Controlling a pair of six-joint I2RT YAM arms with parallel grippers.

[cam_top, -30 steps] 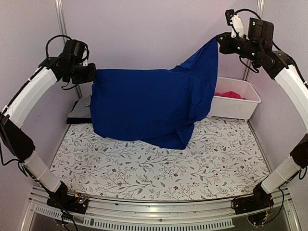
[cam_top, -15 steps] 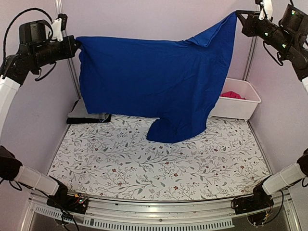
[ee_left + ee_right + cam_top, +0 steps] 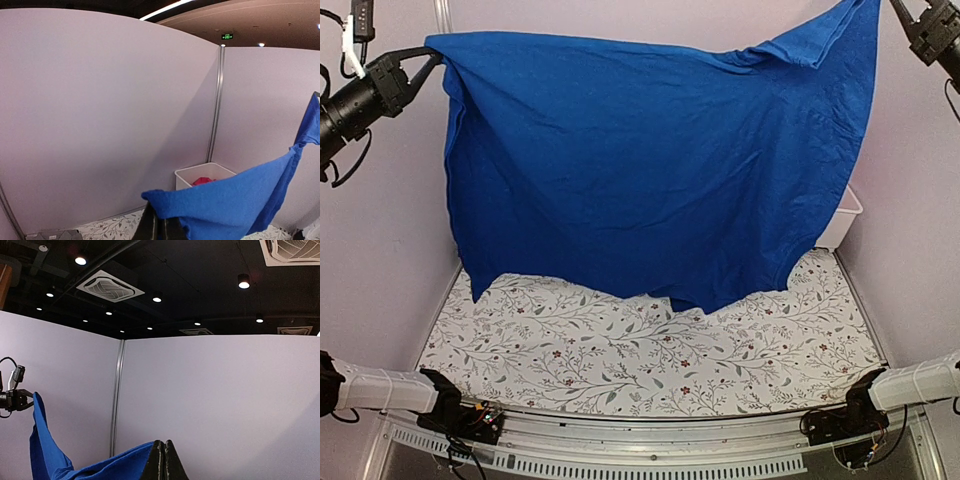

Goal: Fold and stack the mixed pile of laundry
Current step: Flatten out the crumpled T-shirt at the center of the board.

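Overhead view: I see one large royal-blue cloth garment point(image 3: 650, 170) hanging spread like a curtain between my two grippers; whether its lowest hem touches the white floral-patterned worktop covering point(image 3: 620, 360) I cannot tell. The left gripper point(image 3: 428, 58) is clamped on the upper left corner; the right gripper point(image 3: 898, 8), at the frame's edge, is clamped on the upper right corner. The garment hides most of the one white rectangular plastic bin point(image 3: 848, 212); only a corner shows. Left wrist view alone: the bin's inside, holding one magenta-pink cloth point(image 3: 202, 180); one grey folded cloth point(image 3: 50, 234) at the far left of the worktop. Right wrist view: wall panels, ceiling lights and the left gripper at the left edge, with blue cloth pinched between its closed fingers point(image 3: 159, 462).
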